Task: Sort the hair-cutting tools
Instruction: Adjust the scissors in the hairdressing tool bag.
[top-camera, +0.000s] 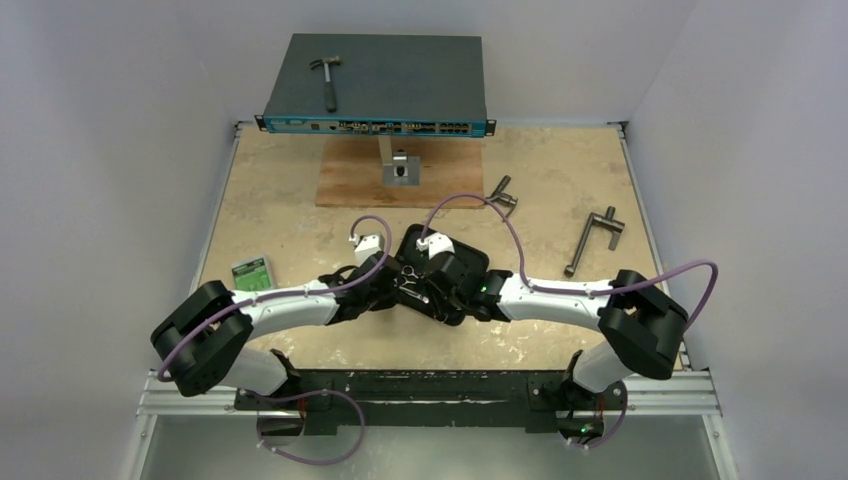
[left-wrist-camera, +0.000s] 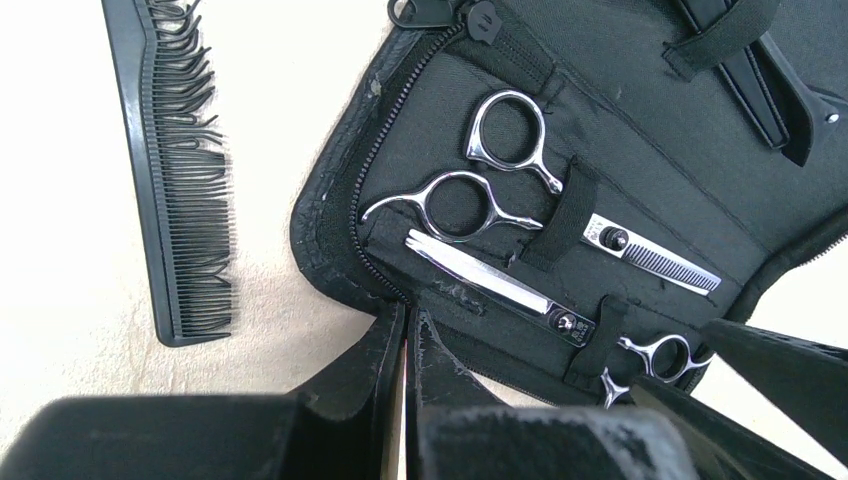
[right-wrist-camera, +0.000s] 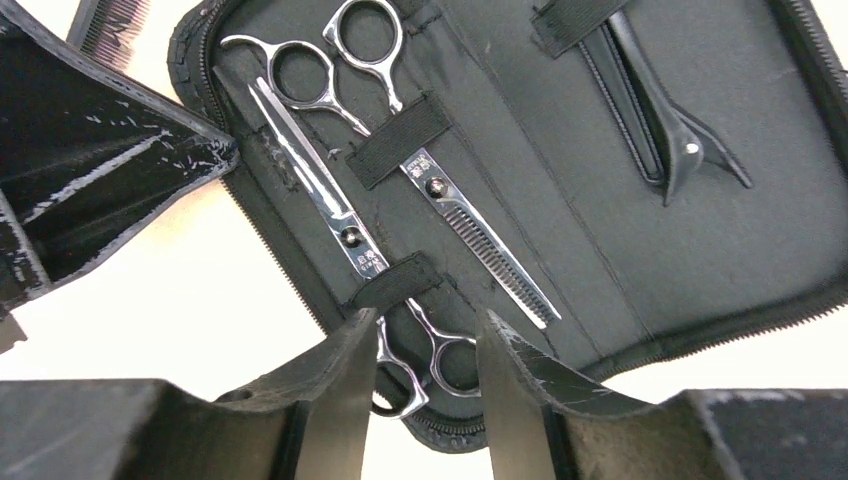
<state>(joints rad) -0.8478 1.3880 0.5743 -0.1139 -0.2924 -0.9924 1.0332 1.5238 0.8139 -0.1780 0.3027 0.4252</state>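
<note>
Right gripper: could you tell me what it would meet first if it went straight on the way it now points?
Probably the plain scissors' rings, lying in the case between the right gripper's open fingers; depth is unclear.

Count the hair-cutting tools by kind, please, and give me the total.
Scissors: 2
Comb: 1
Hair clip: 1
Total: 4
</note>
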